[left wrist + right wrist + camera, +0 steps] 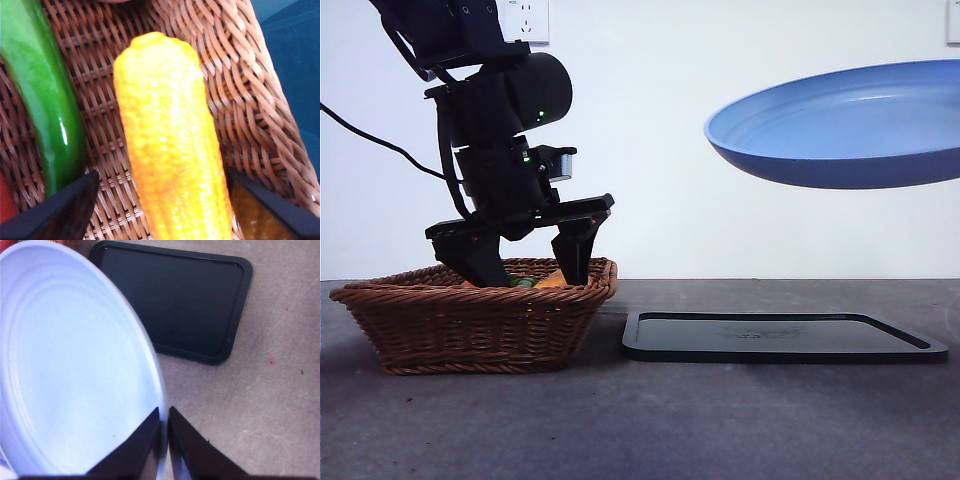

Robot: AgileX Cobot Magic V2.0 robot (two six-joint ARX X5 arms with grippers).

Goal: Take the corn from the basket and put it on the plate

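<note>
The corn (170, 145), a bumpy orange-yellow cob, lies in the brown wicker basket (240, 100). My left gripper (160, 200) is open, with one jaw on each side of the cob and a gap still showing on one side. In the front view this gripper (528, 268) reaches down into the basket (470, 310), where only a sliver of the corn (552, 281) shows above the rim. The blue plate (840, 125) hangs tilted in the air at the right. My right gripper (164, 425) is shut on the rim of the plate (75, 365).
A long green vegetable (45, 100) lies beside the corn in the basket, and a bit of something red (5, 205) shows at the edge. A flat black tray (780, 337) rests on the grey table right of the basket, below the held plate.
</note>
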